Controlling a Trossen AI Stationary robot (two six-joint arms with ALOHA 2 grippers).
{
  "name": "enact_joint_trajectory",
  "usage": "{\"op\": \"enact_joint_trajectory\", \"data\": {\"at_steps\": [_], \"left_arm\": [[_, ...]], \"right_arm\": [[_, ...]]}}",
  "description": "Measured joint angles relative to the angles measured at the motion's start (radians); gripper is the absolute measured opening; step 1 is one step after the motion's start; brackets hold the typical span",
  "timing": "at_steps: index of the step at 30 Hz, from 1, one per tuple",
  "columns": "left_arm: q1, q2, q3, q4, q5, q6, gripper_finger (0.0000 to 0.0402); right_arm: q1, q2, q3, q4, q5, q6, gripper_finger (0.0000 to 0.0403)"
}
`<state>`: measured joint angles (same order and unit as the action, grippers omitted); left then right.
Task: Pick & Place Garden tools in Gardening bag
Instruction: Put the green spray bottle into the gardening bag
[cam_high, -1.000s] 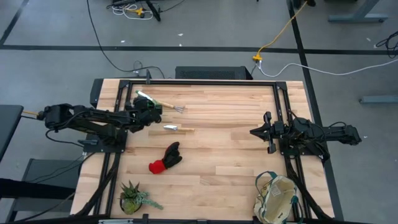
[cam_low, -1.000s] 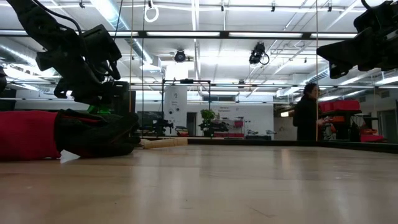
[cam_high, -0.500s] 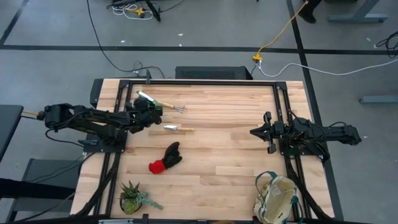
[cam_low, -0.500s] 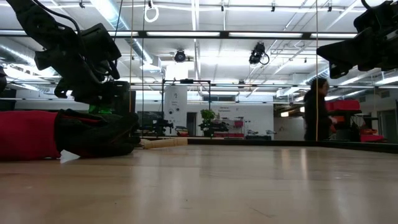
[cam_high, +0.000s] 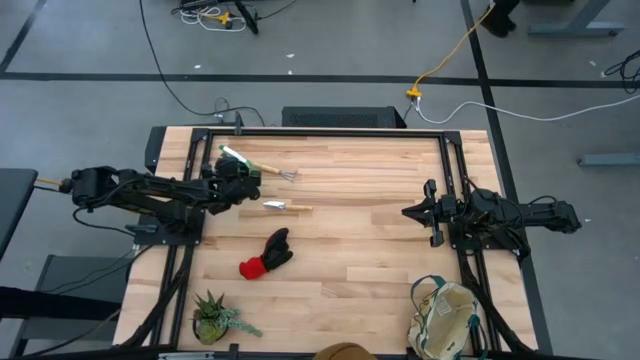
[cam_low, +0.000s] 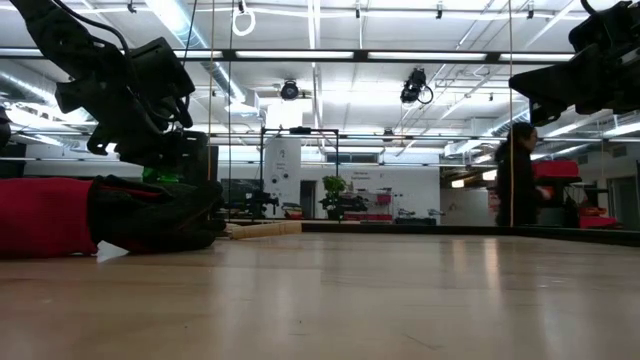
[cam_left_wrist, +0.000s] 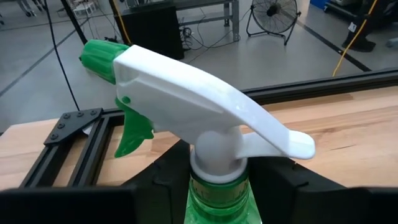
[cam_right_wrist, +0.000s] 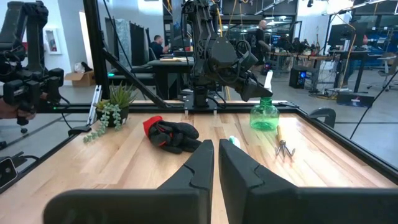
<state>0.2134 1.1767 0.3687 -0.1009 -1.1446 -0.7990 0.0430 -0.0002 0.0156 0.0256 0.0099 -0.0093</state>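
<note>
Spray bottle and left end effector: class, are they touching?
Touching. In the left wrist view the dark fingers press both sides of the spray bottle neck.

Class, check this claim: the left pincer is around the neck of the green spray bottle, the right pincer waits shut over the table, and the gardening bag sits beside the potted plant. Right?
One part is wrong. The gardening bag sits at the table's opposite near corner from the potted plant, as the high view shows. The rest holds: the left pincer is around the spray bottle neck, and the right pincer waits shut.
</note>
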Motion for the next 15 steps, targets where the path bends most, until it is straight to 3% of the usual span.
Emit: {"op": "enact_joint_trajectory", "data": {"at_steps": [8,15], "left_arm": [[-0.025,-0.043,0.000,0.097,-0.003,0.095,0.0151],[-0.051,-0.096,0.001,0.347,0.128,0.342,0.0142]], "right_arm": [[0.000,0.000,0.000,0.000,0.000,0.000,0.0029],[0.000,0.000,0.000,0.000,0.000,0.000,0.0029]]}}
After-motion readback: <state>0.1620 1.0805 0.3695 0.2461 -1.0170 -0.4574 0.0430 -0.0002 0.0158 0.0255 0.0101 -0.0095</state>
